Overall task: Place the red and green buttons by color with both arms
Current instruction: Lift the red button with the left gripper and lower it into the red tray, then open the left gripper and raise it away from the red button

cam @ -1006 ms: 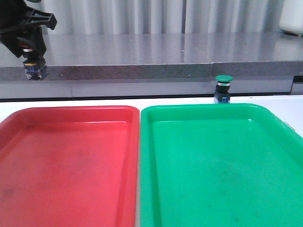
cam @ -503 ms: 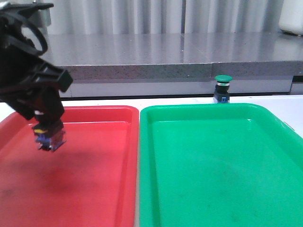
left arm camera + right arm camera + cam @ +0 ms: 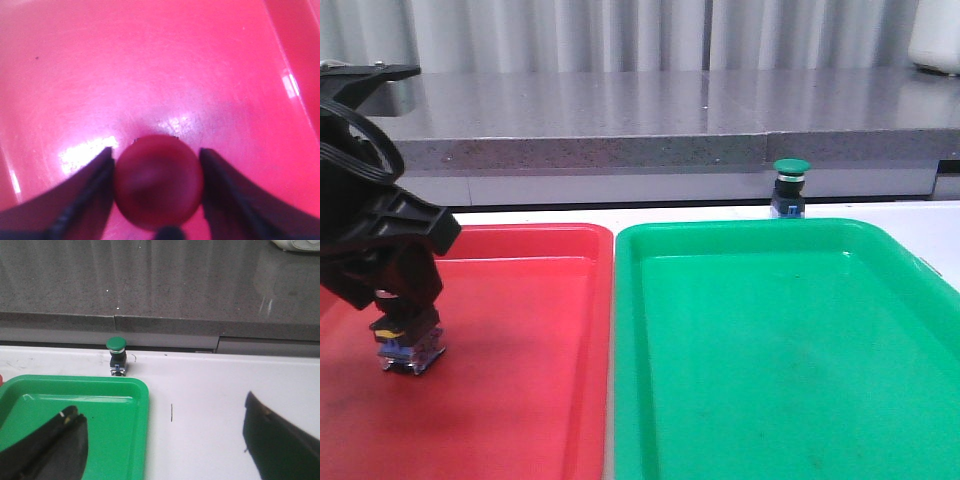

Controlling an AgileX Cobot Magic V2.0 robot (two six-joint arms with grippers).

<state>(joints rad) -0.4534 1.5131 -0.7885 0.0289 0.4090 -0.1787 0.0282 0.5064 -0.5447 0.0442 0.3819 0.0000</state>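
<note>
Lowering the red button (image 3: 158,187) into the red tray (image 3: 520,380), left tool (image 3: 408,345) clamped on it.
Green button (image 3: 791,186) waits on the worktop (image 3: 210,405) behind the green tray (image 3: 780,360); right tool (image 3: 165,450) spread wide, matching colours.

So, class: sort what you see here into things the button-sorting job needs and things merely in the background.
Needed:
red button, held in the left pincer
green button, standing on the table
red tray
green tray
right pincer, open

Background:
grey counter
white object on it
</note>
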